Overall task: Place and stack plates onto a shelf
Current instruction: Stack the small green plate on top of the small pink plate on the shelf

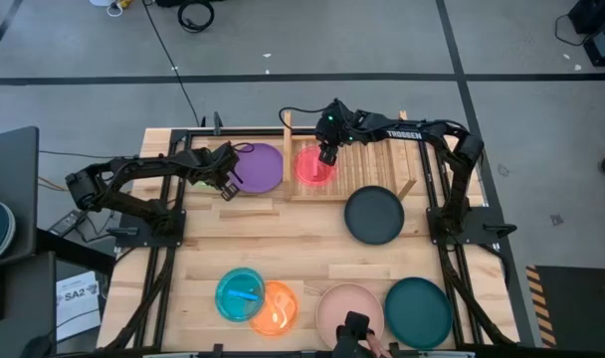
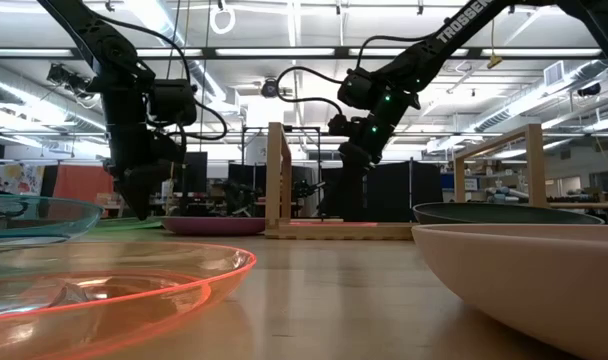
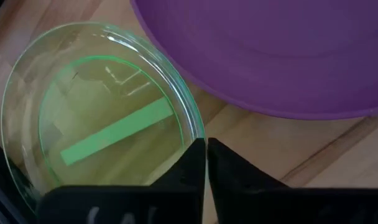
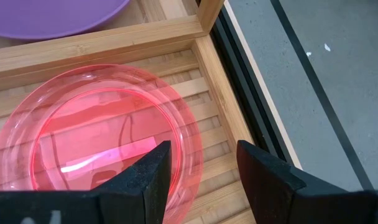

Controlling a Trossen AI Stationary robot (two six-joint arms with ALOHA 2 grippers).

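My left gripper [image 3: 206, 162] is shut on a small translucent green plate [image 3: 96, 124] that sits just left of the large purple plate [image 1: 259, 167] on the table, beside the shelf's left board. A green strip shows in or under the green plate. My right gripper [image 4: 204, 168] hangs open over the shelf [image 1: 377, 159]. Its fingers straddle the rim of the translucent red plate [image 4: 89, 130] without touching it. The red plate [image 1: 314, 166] lies flat on the slats in the shelf's left part. My left gripper pinches the green plate's rim [image 3: 198, 134] on the side toward the purple plate, one finger [image 3: 183, 168] inside the plate and one outside. The fingers come from above, pointing down. Whether the plate is off the table, I cannot tell.
A black plate [image 1: 374, 215] overlaps the shelf's near right corner. Along the near edge lie a blue plate [image 1: 239, 292], an orange plate [image 1: 280, 308], a pink plate [image 1: 344, 306] and a teal plate [image 1: 418, 311]. A person's hand [image 1: 357, 333] reaches in at the near edge.
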